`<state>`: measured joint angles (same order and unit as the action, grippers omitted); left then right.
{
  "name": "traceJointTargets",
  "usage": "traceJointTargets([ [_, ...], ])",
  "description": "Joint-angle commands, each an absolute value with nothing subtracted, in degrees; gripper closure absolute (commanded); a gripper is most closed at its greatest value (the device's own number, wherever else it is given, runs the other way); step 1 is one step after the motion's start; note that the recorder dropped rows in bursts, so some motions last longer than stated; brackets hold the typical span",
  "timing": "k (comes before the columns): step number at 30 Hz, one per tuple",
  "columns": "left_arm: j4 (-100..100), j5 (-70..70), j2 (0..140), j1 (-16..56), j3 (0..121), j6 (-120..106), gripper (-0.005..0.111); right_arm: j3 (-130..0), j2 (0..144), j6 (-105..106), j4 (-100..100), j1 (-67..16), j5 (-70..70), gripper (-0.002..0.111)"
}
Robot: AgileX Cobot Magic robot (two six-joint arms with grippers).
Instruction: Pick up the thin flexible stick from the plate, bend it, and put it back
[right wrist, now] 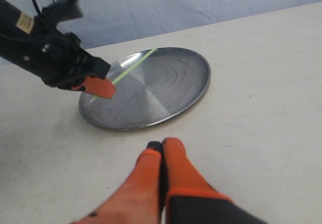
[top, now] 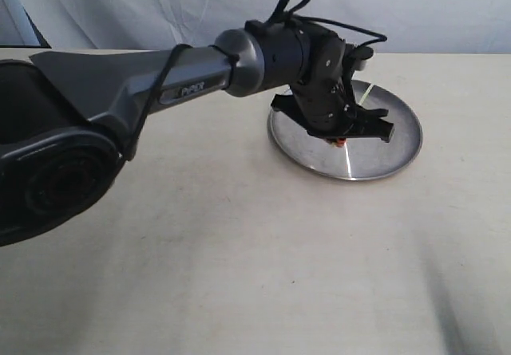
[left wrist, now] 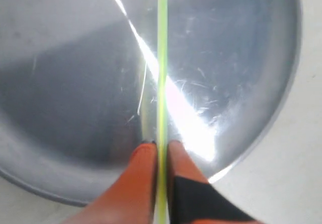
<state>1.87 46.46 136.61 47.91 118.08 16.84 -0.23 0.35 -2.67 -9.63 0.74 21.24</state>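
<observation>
The thin flexible stick (left wrist: 162, 58) is a yellow-green rod running straight across the plate (left wrist: 65, 83). My left gripper (left wrist: 162, 144) is shut on the stick near one end, with an orange finger pressed against each side. From the right wrist view the stick (right wrist: 133, 67) slants from the left gripper (right wrist: 98, 85) toward the plate's (right wrist: 166, 83) far rim, low over the metal. I cannot tell whether it is lifted. In the exterior view the left gripper (top: 339, 140) hangs over the silver plate (top: 399, 140). My right gripper (right wrist: 162, 144) is shut and empty above the table, short of the plate.
The plate sits on a pale beige tabletop (top: 239, 251), with a light cloth backdrop (top: 160, 4) behind it. The left arm's dark body (top: 120, 84) stretches in from the left edge. A bright white glint (left wrist: 191, 123) crosses the plate beside the stick.
</observation>
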Motion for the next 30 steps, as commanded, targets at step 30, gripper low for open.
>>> traceJointTargets([
  [30, 20.7, 34.6, 83.4, 48.1, 63.0, -15.7, 0.107, 0.0, 0.0, -4.6, -14.5, 0.6, 10.1, 0.108],
])
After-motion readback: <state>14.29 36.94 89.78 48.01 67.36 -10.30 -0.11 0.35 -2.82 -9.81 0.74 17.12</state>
